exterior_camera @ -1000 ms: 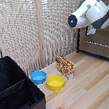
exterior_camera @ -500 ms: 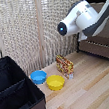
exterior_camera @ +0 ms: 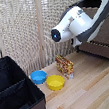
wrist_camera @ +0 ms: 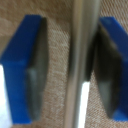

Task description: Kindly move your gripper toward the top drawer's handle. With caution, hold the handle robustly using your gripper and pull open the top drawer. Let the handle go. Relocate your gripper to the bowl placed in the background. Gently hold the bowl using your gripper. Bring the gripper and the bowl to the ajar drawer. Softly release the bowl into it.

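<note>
On the exterior view's left I note a black fabric bin (exterior_camera: 16,92) on the wood floor (exterior_camera: 92,92). Just beside it lies the blue bowl (exterior_camera: 38,77), untouched, touching or nearly touching a yellow bowl (exterior_camera: 55,82); a patterned snack box (exterior_camera: 65,66) stands just right of them. A slatted screen (exterior_camera: 26,29) backs all three.

The white arm (exterior_camera: 73,24) reaches to the exterior view's right, toward the brown dresser (exterior_camera: 101,40). Its hand is hidden there.

In the wrist view the gripper (wrist_camera: 70,70) is nearly closed, and the handle (wrist_camera: 82,60) runs between its blue fingers (wrist_camera: 27,65), which hold it.

My judgement: approach and grasp done; release and the whole bowl transfer remain. I cannot tell whether the top drawer has opened at all.

Room: open floor ahead of the dresser; the bowls are crowded by box and bin.
</note>
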